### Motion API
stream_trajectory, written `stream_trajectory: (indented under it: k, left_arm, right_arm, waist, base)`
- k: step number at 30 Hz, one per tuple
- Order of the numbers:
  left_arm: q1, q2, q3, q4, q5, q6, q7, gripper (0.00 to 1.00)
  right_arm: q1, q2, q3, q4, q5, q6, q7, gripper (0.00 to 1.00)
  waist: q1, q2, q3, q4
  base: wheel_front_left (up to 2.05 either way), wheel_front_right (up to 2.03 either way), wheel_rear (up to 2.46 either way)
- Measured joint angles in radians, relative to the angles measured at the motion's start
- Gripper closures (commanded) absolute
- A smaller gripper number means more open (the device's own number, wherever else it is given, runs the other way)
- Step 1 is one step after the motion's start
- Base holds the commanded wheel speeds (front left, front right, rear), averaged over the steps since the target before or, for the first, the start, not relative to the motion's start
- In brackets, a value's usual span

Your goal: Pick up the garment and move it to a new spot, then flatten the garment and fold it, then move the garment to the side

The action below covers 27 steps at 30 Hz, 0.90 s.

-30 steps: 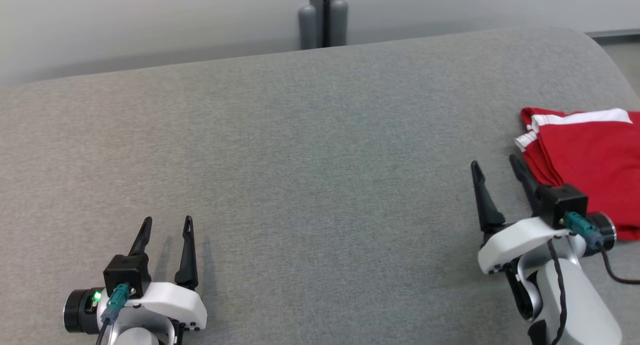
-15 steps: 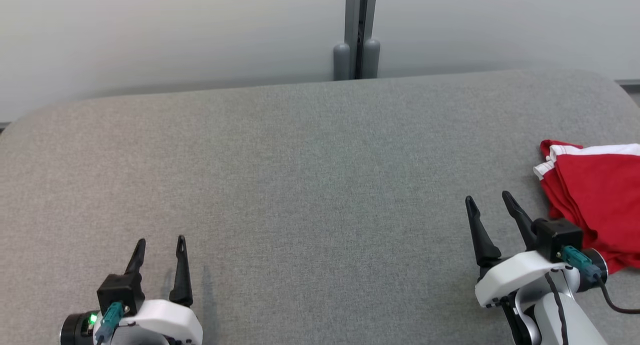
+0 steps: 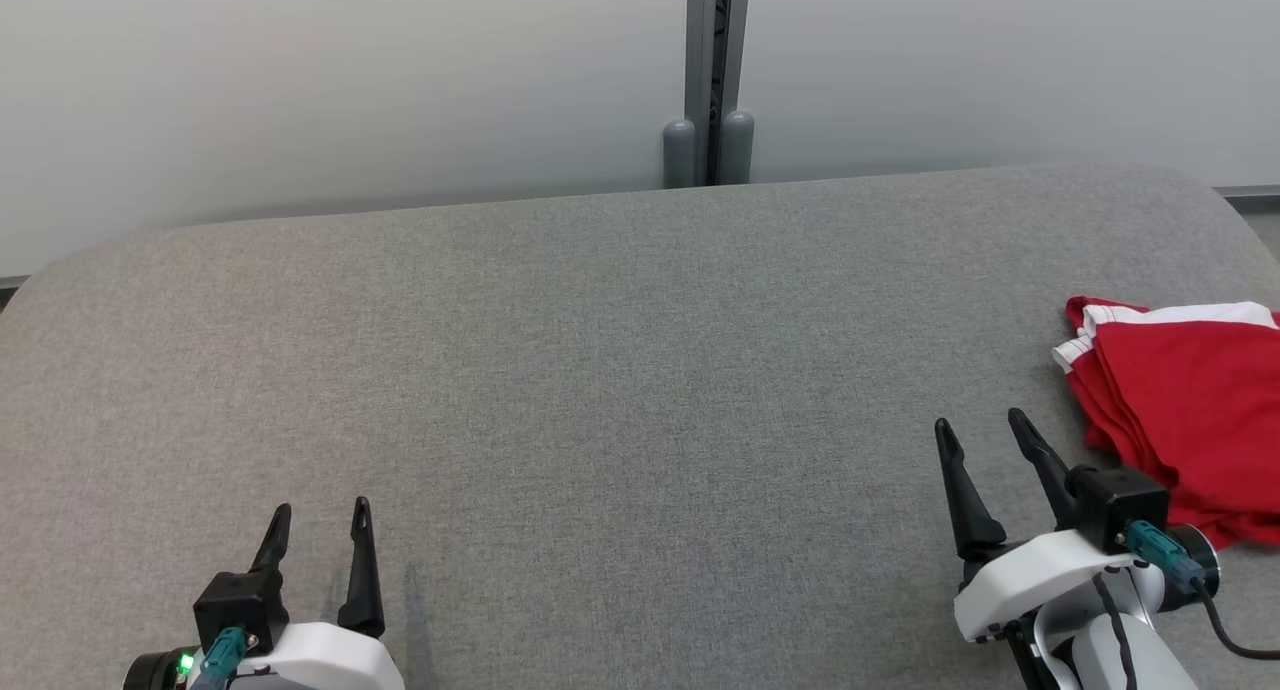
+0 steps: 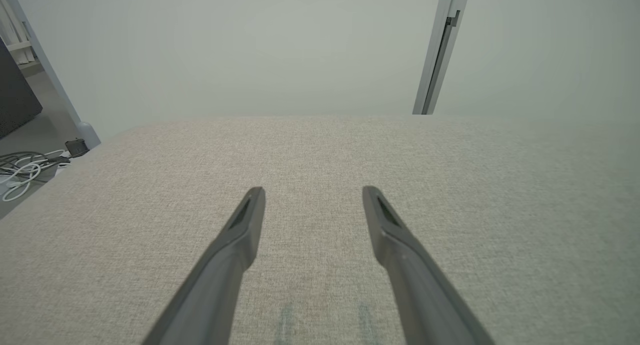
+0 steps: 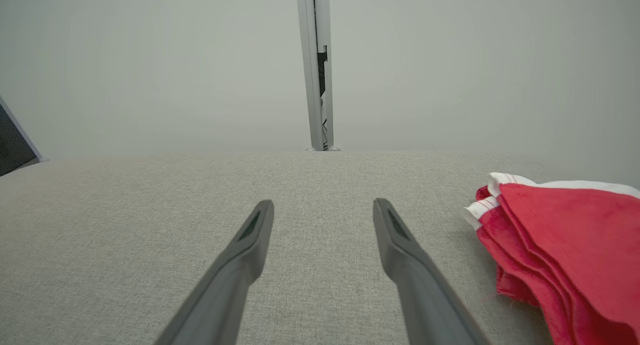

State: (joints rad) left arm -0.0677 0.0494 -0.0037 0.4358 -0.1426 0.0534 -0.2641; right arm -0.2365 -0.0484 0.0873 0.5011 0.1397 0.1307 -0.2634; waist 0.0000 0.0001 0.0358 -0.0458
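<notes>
My left gripper (image 3: 322, 507) sits at the lower left of the head view, low over the grey table (image 3: 600, 370). Its two dark fingers (image 4: 235, 245) stand apart, with fabric showing between them and nothing held. My right gripper (image 3: 978, 420) is at the lower right. Its fingers (image 5: 400, 255) are spread just as wide and are empty too, pointing toward the table's far edge and the pale wall (image 3: 300, 90) behind it.

The garment (image 3: 1185, 400) is red with a white band along its far edge. It lies folded in several layers at the right end of the table, partly cut off by the right edge of the head view. It is just beside my right gripper, on that gripper's right. In the head view the near corner of the cloth passes behind the black camera block (image 3: 1118, 495) on my right wrist, so I cannot tell whether the wrist touches it. In my right wrist view the stacked red edges lie to the right of my right finger, clear of it, with grey fabric between.

A grey post (image 3: 708, 70) runs up the wall behind the middle of the table's far edge. In my left wrist view, cables (image 4: 20, 167) lie on the floor beyond the table's left corner
</notes>
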Motion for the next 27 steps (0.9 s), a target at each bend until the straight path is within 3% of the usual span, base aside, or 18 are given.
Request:
stream_trajectory:
  k: [27]
  left_arm:
    - [-0.001, 0.0, -0.01, 0.008, -0.031, -0.01, 0.0, 0.0]
  right_arm:
    - [-0.011, 0.001, 0.022, 0.03, -0.006, 0.0, 0.0, 0.0]
  waist:
    - [0.0, 0.0, 0.027, 0.016]
  base:
    - [0.0, 0.0, 0.0]
